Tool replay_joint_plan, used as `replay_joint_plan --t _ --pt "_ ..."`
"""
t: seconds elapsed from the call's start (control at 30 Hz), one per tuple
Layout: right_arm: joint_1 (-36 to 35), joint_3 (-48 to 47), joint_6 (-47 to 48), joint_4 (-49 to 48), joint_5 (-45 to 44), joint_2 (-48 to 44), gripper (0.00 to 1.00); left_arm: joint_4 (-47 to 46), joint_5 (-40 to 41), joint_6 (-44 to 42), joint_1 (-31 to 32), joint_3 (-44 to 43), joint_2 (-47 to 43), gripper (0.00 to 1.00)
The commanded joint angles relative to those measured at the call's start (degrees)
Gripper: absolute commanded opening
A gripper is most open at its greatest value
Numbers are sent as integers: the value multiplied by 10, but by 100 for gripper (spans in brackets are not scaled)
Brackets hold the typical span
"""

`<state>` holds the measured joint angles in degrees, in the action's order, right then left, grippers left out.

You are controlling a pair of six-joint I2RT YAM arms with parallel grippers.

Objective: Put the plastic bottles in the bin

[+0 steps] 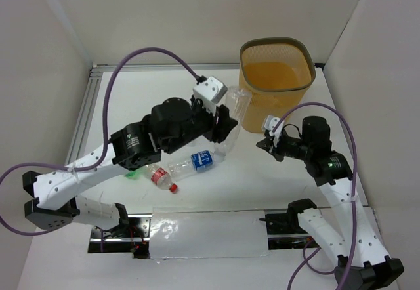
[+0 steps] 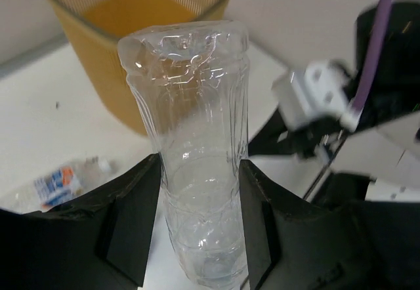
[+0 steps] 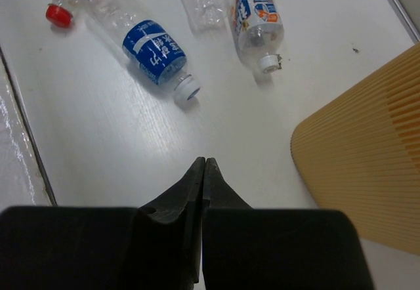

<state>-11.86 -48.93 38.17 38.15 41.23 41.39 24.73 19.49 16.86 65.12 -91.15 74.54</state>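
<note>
Left wrist view: the left hand (image 2: 198, 188) grips a clear bottle (image 2: 187, 100) that points at the bin (image 2: 92, 60), just far and left. The right hand (image 3: 203, 172) is closed and empty.

High and behind, looking down over the whole white table (image 1: 151, 86). Close in from each wrist, facing forward. Shared by all: tall yellow-orange see-through bin (image 1: 262, 109).

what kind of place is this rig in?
Likely a robot lab test cell: white table boxed in by plain white panels, left arm and right arm bolted at its near edge, bottles and bin staged as props.
</note>
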Motion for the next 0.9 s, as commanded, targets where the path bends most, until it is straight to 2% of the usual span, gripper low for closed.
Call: replay_joint_plan --t 0.0,0.33,0.43,0.53,0.67,0.87 --pt "-16 6 21 16 11 -10 0 -148 1 -50 -18 -41 24 8" --pt "-39 11 71 62 39 1 0 -454 -48 -42 -107 -68 131 8" --pt "-44 16 83 68 50 -4 0 -543 -64 -10 -136 -63 161 8" --pt "-49 16 89 68 50 -4 0 -597 -74 33 -162 -69 211 10" --pt "-60 16 95 73 55 -4 0 -662 -91 86 -180 -130 287 10" --pt "-65 16 95 78 61 -20 0 -709 -48 49 -180 -172 379 12"
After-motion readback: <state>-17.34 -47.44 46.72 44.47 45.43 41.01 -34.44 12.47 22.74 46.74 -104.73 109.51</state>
